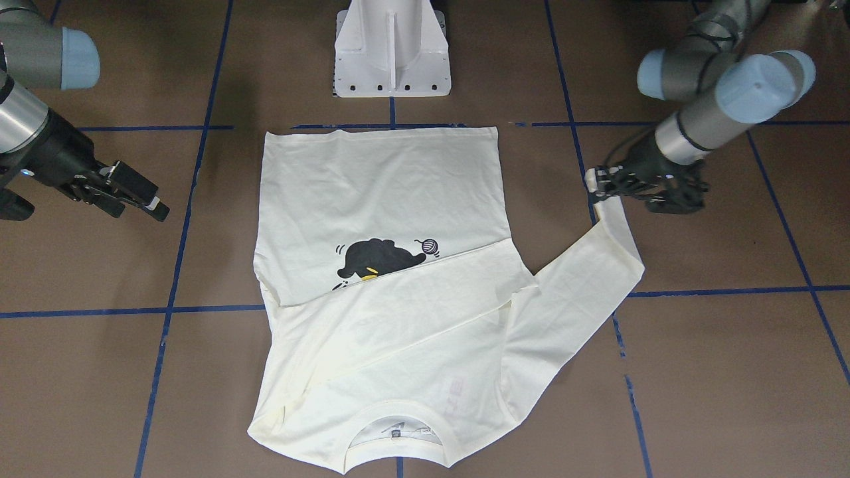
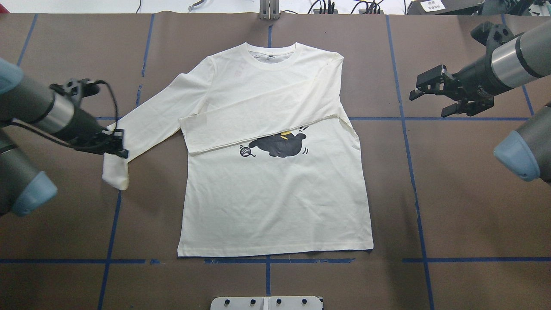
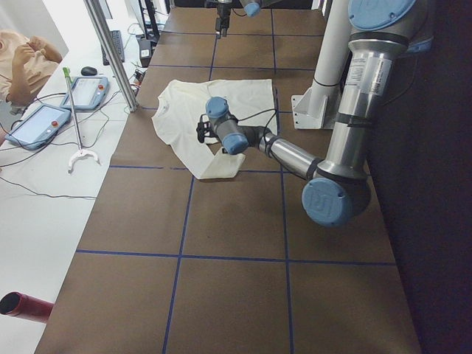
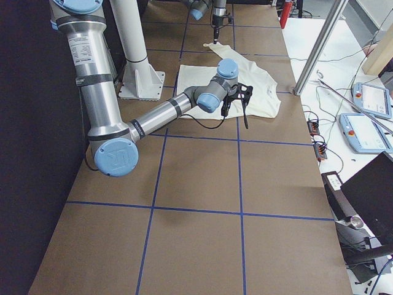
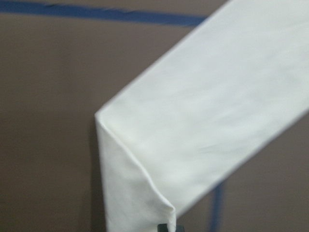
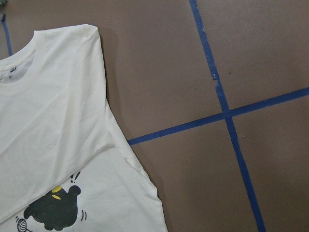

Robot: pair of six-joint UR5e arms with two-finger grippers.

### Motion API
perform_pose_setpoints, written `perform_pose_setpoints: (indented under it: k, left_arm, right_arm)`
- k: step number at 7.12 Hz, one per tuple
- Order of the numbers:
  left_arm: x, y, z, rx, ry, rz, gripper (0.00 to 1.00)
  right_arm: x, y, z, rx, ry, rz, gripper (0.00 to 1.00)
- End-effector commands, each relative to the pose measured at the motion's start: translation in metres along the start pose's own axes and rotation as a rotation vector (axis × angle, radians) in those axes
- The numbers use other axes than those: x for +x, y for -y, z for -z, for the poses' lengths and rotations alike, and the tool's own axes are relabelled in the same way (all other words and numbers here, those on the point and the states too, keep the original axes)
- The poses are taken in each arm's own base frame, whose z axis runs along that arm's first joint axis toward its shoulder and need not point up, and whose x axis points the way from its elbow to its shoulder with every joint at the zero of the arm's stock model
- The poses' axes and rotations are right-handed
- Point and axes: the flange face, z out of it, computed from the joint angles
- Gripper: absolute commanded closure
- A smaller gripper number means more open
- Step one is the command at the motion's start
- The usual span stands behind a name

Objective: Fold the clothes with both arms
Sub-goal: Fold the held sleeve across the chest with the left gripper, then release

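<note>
Cream T-shirt (image 2: 275,193) is laid flat on the table (image 2: 452,206), one sleeve (image 2: 258,116) folded across the chest. The other sleeve (image 2: 150,116) is pinched by the left gripper (image 2: 116,144), likely for folding inward; the right gripper (image 2: 428,103) is held wide open, clear.

Two jointed arms of grey metal, the left arm (image 2: 41,113) and the right arm (image 2: 512,60), have round light blue joint caps (image 1: 764,83) and a bright silver band ahead of each black wrist. A thin black cable (image 2: 114,99) loops beside the left wrist. The left gripper (image 1: 596,182) and right gripper (image 1: 151,202) are black two-finger units with black tips. The upright tubes bear a white printed label (image 3: 363,70). The white pedestal base (image 1: 392,60) shows a row of dark bolt holes.
</note>
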Motion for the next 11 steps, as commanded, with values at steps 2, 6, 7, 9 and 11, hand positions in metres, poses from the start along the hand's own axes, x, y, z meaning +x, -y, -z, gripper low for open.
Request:
perform_pose_setpoints:
  k: [2, 6, 7, 9, 11]
  left_arm:
    - [0.287, 0.011, -0.049, 0.026, -0.074, 0.11, 1.0]
    - [0.425, 0.036, -0.108, 0.223, -0.094, 0.09, 1.0]
    - [0.424, 0.031, -0.141, 0.272, -0.116, 0.069, 1.0]
    - [0.449, 0.025, -0.152, 0.337, -0.166, 0.108, 0.75]
    - [0.441, 0.038, -0.147, 0.348, -0.18, 0.097, 0.1]
  right_arm:
    - [0.068, 0.022, 0.025, -0.003, -0.028, 0.063, 0.0]
    - [0.106, 0.032, 0.047, 0.034, -0.044, 0.076, 0.0]
    - [0.107, 0.031, 0.047, 0.035, -0.043, 0.078, 0.0]
    - [0.11, 0.027, 0.049, 0.039, -0.044, 0.076, 0.0]
    - [0.1, 0.023, 0.044, 0.053, -0.049, 0.084, 0.0]
